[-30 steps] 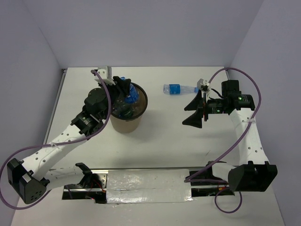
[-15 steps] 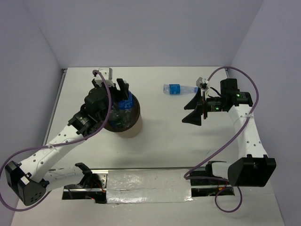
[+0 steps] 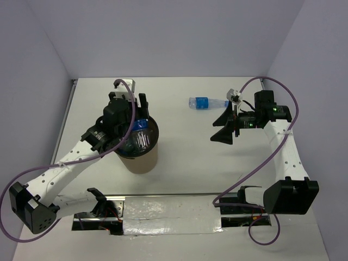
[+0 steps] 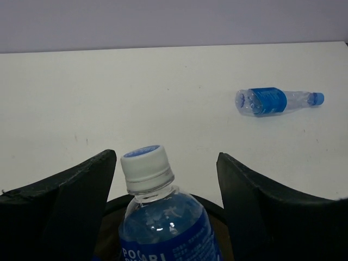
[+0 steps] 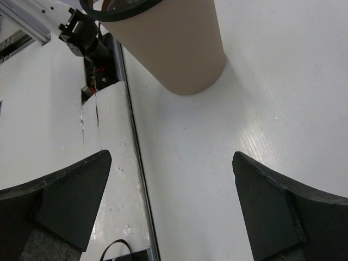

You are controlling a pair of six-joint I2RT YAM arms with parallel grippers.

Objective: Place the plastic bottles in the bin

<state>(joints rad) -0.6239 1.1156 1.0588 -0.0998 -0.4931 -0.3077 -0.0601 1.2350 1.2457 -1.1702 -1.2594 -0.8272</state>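
The white table (image 3: 185, 163) bears the brown bin (image 3: 140, 160), which is stood directly under the left gripper (image 3: 129, 104). The left jaws are spread wide over the bin's black rim, and nothing is pinched by them. Between them, touching neither finger, a blue-labelled Pocari bottle (image 4: 163, 217) is stood upright in the bin, with its white cap (image 4: 145, 162) raised above the rim. More clear plastic is made out lower in the bin, but the count cannot be told.

The right gripper (image 3: 220, 126) is held well apart from the bin, its jaws likewise spread and empty. 1 lying bottle (image 3: 206, 102), also blue-labelled, is seen on the table near the right jaws. It is off to the side of their opening, not between them.

The step in hand is judged to be the clearing of the left gripper from the bin, so that the lying bottle can be fetched. The left jaws should be kept spread and raised straight up, so that the cap is not clipped and the bin is not dragged or tipped. The lying bottle is best straddled across its labelled body, with the jaws turned square to its length, since a round bottle may roll when nudged.
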